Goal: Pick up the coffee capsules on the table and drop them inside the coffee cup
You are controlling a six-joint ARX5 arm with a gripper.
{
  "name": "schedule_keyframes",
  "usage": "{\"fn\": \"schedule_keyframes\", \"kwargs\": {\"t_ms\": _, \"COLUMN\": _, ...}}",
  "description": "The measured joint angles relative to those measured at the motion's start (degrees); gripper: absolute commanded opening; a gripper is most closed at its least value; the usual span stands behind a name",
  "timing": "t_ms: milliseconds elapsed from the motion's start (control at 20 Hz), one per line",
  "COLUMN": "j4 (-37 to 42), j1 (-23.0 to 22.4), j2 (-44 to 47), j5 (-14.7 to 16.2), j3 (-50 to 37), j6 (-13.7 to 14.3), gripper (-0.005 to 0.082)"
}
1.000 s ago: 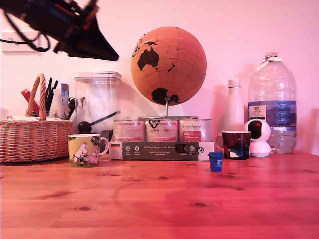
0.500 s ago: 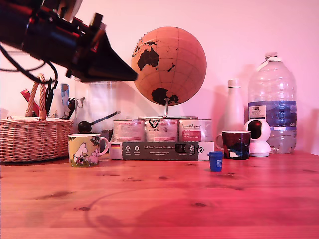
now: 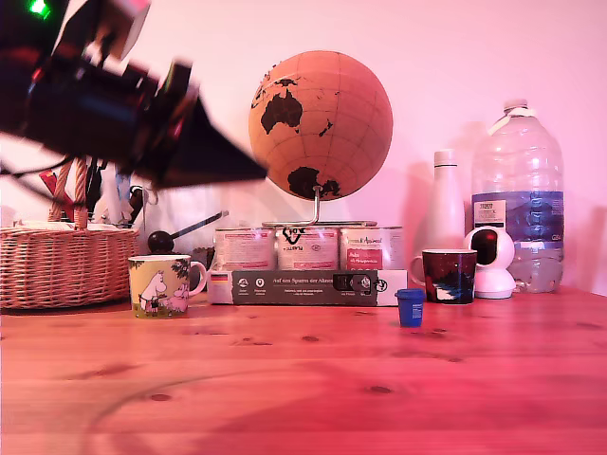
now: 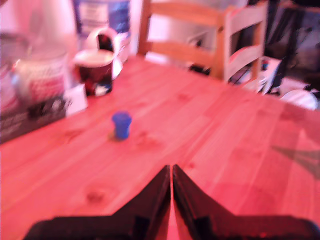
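A blue coffee capsule point(image 3: 411, 307) stands upright on the wooden table point(image 3: 313, 389), to the exterior view's right of centre. It also shows ahead of the fingers in the wrist view point(image 4: 121, 124). The coffee cup point(image 3: 161, 284), pale yellow-green with cartoon figures and a white handle, stands at the exterior view's left, in front of the basket. My gripper point(image 3: 256, 173) hangs high in the air above and slightly right of the cup, blurred by motion. Its dark fingers point(image 4: 155, 195) are pressed together in the wrist view, with nothing between them.
A wicker basket point(image 3: 62, 265) sits at the far left. Behind the cup and capsule stand a globe point(image 3: 321, 123), three tins point(image 3: 308, 248), a dark flat box point(image 3: 303, 286), a dark mug point(image 3: 449, 275), a white camera point(image 3: 493, 261), a white bottle point(image 3: 444, 204) and a large water bottle point(image 3: 519, 199). A wooden chair point(image 4: 200, 40) is beyond the table.
The arm has swung down and toward the exterior view's right over the last second, its tip now near the globe's lower left. The capsule and the cup have not moved.
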Motion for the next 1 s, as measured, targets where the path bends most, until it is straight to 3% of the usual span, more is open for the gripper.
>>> {"fn": "schedule_keyframes", "kwargs": {"t_ms": 400, "j4": -2.97, "j1": 0.00, "j2": 0.00, "j5": -0.22, "j3": 0.00, "j6": 0.00, "gripper": 0.0000}}
{"fn": "schedule_keyframes", "kwargs": {"t_ms": 450, "j4": -3.37, "j1": 0.00, "j2": 0.00, "j5": -0.35, "j3": 0.00, "j6": 0.07, "gripper": 0.0059}}
{"fn": "schedule_keyframes", "kwargs": {"t_ms": 600, "j4": -3.06, "j1": 0.00, "j2": 0.00, "j5": -0.70, "j3": 0.00, "j6": 1.05, "gripper": 0.0548}}
{"fn": "schedule_keyframes", "kwargs": {"t_ms": 650, "j4": -2.23, "j1": 0.00, "j2": 0.07, "j5": -1.05, "j3": 0.00, "j6": 1.22, "gripper": 0.0611}}
{"fn": "schedule_keyframes", "kwargs": {"t_ms": 1000, "j4": 4.15, "j1": 0.00, "j2": 6.27, "j5": -1.66, "j3": 0.00, "j6": 2.71, "gripper": 0.0617}}
